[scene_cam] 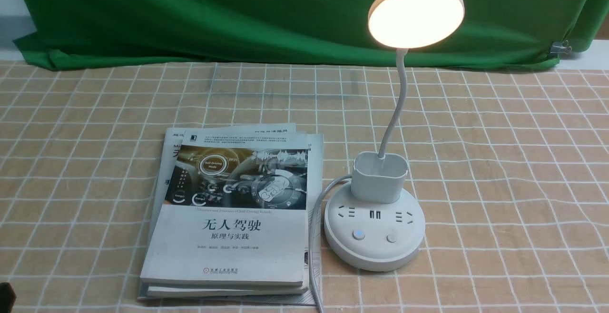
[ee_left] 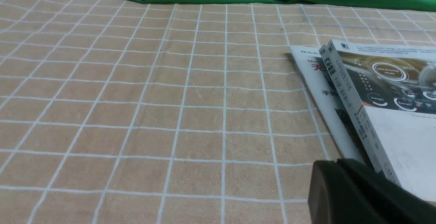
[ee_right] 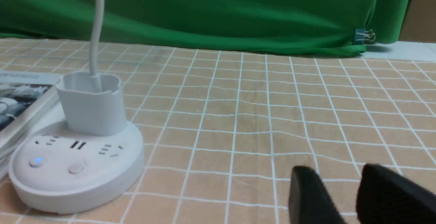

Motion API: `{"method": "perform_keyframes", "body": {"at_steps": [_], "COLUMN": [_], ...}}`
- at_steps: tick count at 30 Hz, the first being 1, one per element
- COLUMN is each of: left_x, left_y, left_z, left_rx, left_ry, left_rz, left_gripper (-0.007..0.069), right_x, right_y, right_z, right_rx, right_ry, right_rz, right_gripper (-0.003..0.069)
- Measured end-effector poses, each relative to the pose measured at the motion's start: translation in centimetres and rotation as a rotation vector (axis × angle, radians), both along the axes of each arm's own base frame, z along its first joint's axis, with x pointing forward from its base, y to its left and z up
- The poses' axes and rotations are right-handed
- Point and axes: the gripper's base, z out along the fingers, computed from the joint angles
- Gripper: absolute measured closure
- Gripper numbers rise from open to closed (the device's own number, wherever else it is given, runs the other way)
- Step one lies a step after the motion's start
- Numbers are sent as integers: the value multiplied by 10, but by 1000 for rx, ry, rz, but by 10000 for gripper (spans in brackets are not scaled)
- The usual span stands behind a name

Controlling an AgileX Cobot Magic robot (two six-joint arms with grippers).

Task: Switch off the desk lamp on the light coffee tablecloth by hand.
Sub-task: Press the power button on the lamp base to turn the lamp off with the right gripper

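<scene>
The white desk lamp [scene_cam: 374,229] stands on the light coffee tablecloth [scene_cam: 499,161], right of centre. Its disc head [scene_cam: 416,13] glows. On the round base the left button [scene_cam: 358,235] shows a blue light and the right button [scene_cam: 391,238] is plain. In the right wrist view the lamp base [ee_right: 75,179] lies well off to one side of my right gripper [ee_right: 335,179], which is open, empty and well above the cloth [ee_right: 272,115]. My left gripper [ee_left: 337,164] is shut and empty beside the books' corner. Only a dark sliver of it [scene_cam: 4,296] shows in the front view.
A stack of books [scene_cam: 233,213] lies just left of the lamp; it also shows in the left wrist view [ee_left: 391,108]. The lamp's white cord [scene_cam: 314,237] runs between the books and the base toward the front edge. A green backdrop cloth [scene_cam: 238,18] hangs behind.
</scene>
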Motion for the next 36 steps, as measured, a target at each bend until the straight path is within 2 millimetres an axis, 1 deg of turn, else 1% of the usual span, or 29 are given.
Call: {"method": "perform_keyframes", "body": {"at_steps": [31,33,36], "left_x": [0,0,0], "left_y": [0,0,0], "left_z": [0,0,0], "left_rx": [0,0,0], "left_ry": [0,0,0], "left_rz": [0,0,0], "left_gripper": [620,620,620], "right_x": [0,1,1], "right_y": [0,1,1], "right_z": [2,5,13], "right_rx": [3,83,344], "right_ry": [-17,-52,-110], "right_rz": [0,-5,-22], "right_gripper": [421,421,421]}}
